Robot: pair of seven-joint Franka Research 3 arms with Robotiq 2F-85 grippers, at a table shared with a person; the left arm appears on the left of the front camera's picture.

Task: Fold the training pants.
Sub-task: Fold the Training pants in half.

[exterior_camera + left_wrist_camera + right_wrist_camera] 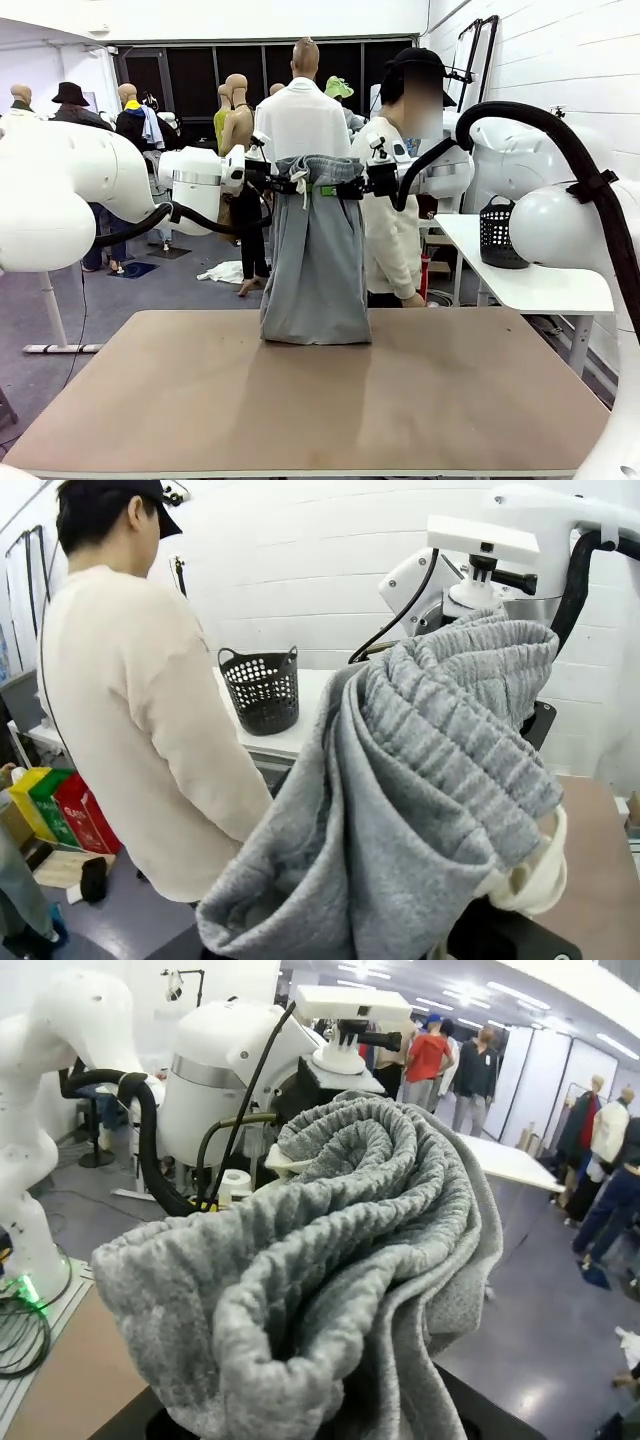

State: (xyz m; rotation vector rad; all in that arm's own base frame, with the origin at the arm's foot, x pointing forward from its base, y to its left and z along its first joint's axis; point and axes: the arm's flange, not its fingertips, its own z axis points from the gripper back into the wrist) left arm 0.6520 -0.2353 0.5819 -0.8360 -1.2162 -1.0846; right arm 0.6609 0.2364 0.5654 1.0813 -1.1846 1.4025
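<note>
The light grey training pants [316, 260] hang upright above the brown table [300, 400], their lower end resting bunched on the tabletop. My left gripper [292, 184] is shut on the left side of the gathered waistband, and my right gripper [345, 187] is shut on its right side. A white drawstring [303, 190] dangles near the left grip. In the left wrist view the ribbed waistband [450, 730] bulges over my fingers, which the cloth hides. The right wrist view shows the same waistband [340, 1230] rolled over that gripper's hidden fingers.
A person in a cream cardigan [392, 230] stands just behind the pants at the table's far edge. A black perforated basket [497, 235] sits on a white side table [530, 275] at the right. The near half of the brown table is bare.
</note>
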